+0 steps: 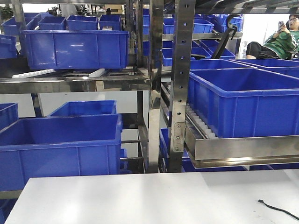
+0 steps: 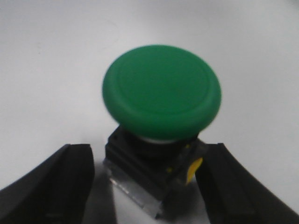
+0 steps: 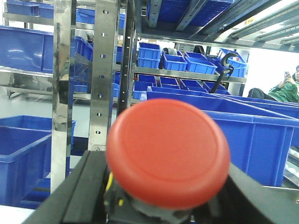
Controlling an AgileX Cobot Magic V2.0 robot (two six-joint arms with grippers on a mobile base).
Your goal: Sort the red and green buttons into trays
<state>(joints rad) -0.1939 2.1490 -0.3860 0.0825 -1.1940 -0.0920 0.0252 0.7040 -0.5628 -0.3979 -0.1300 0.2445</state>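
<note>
Between the spread fingers of the left claw [image 2: 147,179]: green button [image 2: 161,98] dead centre, nothing to steer sideways.
Left claw is open, one black finger on each side of the button's black body. I see a sliver of white table [image 2: 46,70] on the left side, and the right finger looks touching or nearly so; squeezing straight in should take it, I reckon. It stands on the table, cap up, long axis upright and tipped a touch toward the lens. Over on the other arm, the right claw [image 3: 170,203] is pinching the red button [image 3: 168,151] by its body, cap facing the camera, with rack [image 3: 105,70] and blue crates [image 3: 261,135] behind, so I judge it's lifted. No trays show on the table in any view, so I can't tell which way either drop lies.
</note>
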